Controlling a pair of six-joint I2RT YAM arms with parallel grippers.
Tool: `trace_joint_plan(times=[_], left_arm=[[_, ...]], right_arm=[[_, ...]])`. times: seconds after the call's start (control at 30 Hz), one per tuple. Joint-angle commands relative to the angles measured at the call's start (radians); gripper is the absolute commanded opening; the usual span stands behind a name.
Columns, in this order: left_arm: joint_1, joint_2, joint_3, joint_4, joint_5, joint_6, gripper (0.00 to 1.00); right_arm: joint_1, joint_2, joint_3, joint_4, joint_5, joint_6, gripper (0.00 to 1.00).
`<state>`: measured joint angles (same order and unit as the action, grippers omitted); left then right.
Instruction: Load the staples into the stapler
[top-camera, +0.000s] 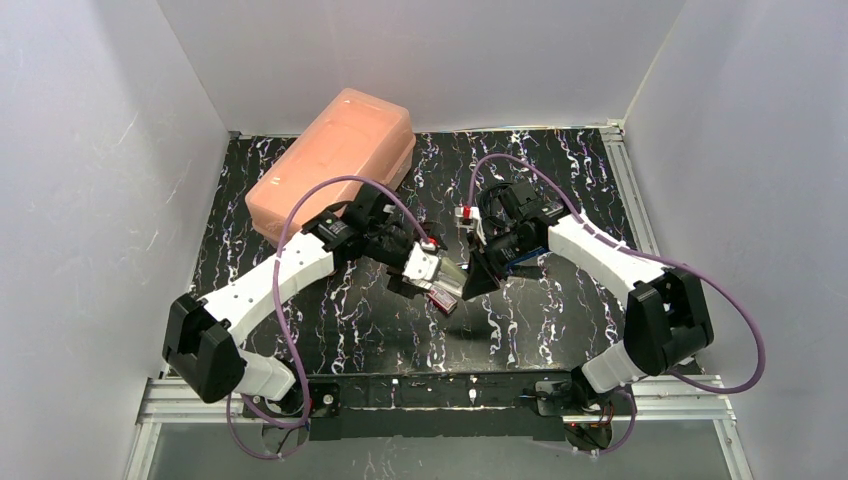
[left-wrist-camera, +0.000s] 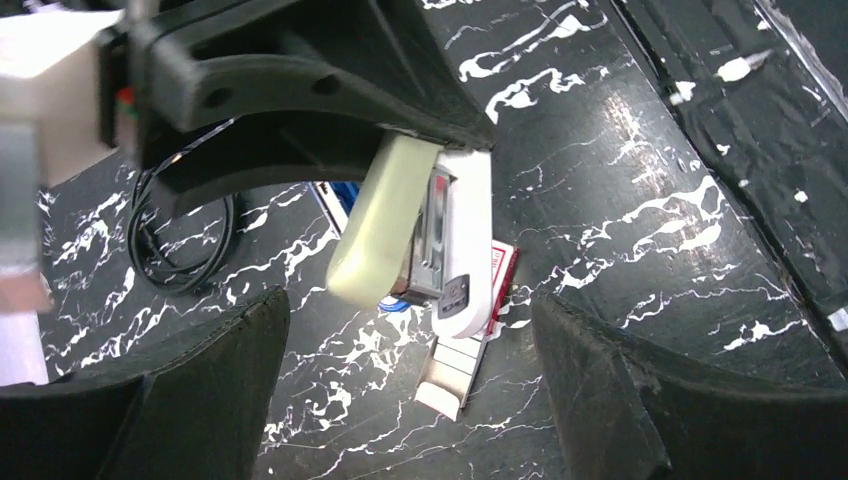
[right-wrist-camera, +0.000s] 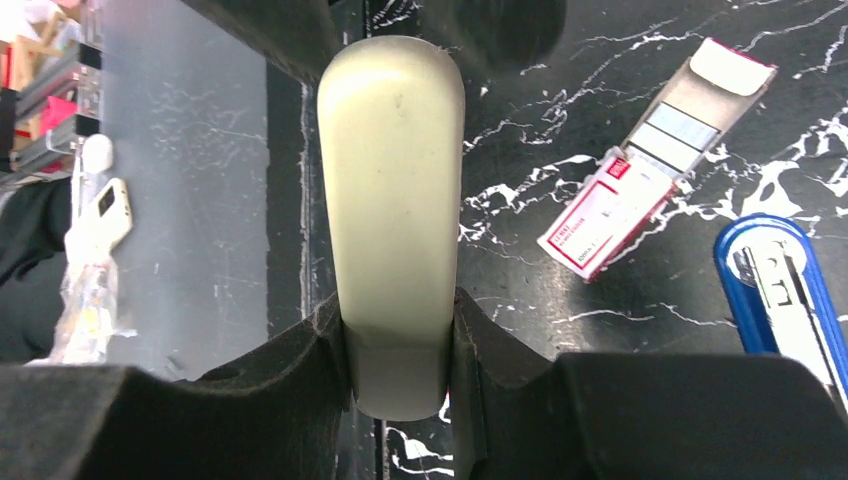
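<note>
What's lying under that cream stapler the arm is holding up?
The red staple box, its grey tray slid out, lies on the table below. The stapler hides part of the box.

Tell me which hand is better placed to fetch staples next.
Probably left: the left hand is open and empty above the staples box, while the right hand is clamped on the stapler.
</note>
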<state>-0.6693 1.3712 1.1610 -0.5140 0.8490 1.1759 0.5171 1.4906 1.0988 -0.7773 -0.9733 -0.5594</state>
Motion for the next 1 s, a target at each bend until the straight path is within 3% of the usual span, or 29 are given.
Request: trace_joint_plan(times=[0.0, 0.27, 0.53, 0.6, 0.67, 0.77, 0.97], left_arm=[[-0.043, 0.028, 0.053, -0.06, -0.056, 0.121, 0.9], [-0.099, 0.046, 0.045, -0.014, -0.184, 0.129, 0.91], [-0.138, 0.036, 0.037, 0.022, -0.272, 0.121, 0.74], [-0.151, 0.029, 0.019, 0.023, -0.296, 0.141, 0.67], [-0.16, 0.021, -0.001, 0.024, -0.314, 0.155, 0.44], [-0.18, 0.005, -0.026, 0.038, -0.353, 0.154, 0.0], [-0.201, -0.006, -0.081, 0.099, -0.432, 0.15, 0.0]], right_arm=[[-0.003, 0.019, 0.03, 0.012, -0.118, 0.044, 0.01], [-0.003, 0.038, 0.021, 0.046, -0.141, 0.083, 0.01], [-0.003, 0.042, 0.007, 0.074, -0.14, 0.108, 0.01], [-0.003, 0.042, 0.006, 0.08, -0.142, 0.115, 0.01], [-0.002, 0.041, 0.007, 0.083, -0.14, 0.118, 0.01], [-0.002, 0.036, -0.006, 0.097, -0.136, 0.13, 0.01], [-0.002, 0.026, -0.022, 0.127, -0.116, 0.148, 0.01]])
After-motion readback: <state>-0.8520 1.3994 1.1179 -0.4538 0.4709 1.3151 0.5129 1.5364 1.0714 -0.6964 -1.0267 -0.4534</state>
